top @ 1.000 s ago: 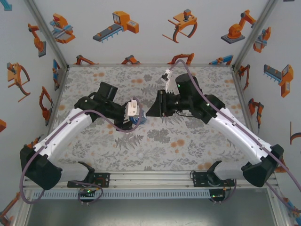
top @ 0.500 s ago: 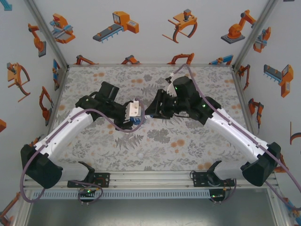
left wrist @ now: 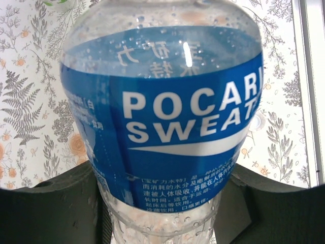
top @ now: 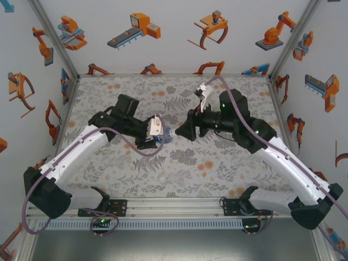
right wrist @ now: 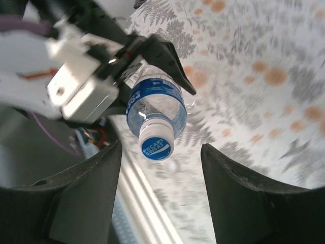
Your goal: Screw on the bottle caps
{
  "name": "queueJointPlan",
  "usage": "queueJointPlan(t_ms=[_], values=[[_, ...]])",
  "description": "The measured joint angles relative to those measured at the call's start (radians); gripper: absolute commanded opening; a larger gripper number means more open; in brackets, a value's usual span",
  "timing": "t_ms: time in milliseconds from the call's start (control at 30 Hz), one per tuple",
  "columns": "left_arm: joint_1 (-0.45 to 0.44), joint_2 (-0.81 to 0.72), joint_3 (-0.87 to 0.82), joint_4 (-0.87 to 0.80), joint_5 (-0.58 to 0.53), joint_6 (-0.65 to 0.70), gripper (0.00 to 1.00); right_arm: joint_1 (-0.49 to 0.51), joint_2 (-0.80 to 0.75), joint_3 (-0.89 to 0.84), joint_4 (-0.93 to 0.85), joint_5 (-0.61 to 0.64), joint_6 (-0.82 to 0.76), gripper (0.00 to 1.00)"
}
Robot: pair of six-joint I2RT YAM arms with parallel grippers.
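The blue-label bottle (top: 165, 136) is held off the table, lying roughly level with its neck toward the right arm. My left gripper (top: 156, 137) is shut on its lower body (left wrist: 167, 152), with dark jaws on both sides. A white cap with a blue top (right wrist: 156, 142) sits on the bottle's neck. My right gripper (top: 181, 131) faces that cap. It stands open, its fingers (right wrist: 86, 193) wide on either side of the cap (top: 172, 132) and not touching it. A small loose white cap (top: 163, 178) lies on the table near the front.
The floral table cover (top: 217, 163) has a metal rail (top: 179, 205) along its near edge. A greenish object (left wrist: 58, 3) peeks in at the top left of the left wrist view. Printed walls (top: 304, 81) close in the sides and back.
The left gripper kept holding the bottle in place. The right arm swung its elbow out to the right and turned its wrist, the gripper staying in front of the cap.
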Motion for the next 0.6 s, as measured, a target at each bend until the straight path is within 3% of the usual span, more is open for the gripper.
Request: queueJointPlan(t_ms=[200,300,600], values=[[0.000,-0.001,-0.001,0.002,0.012,0.000,0.00,0.017,-0.050,-0.030,0.004,-0.151,-0.465,0.54],[-0.001,-0.001,-0.002,0.006,0.017,0.000,0.00,0.035,-0.067,-0.079,0.021,-0.195,-0.621,0.52],[-0.002,-0.001,-0.014,0.007,0.020,0.000,0.00,0.036,-0.021,-0.104,0.062,-0.223,-0.768,0.47]])
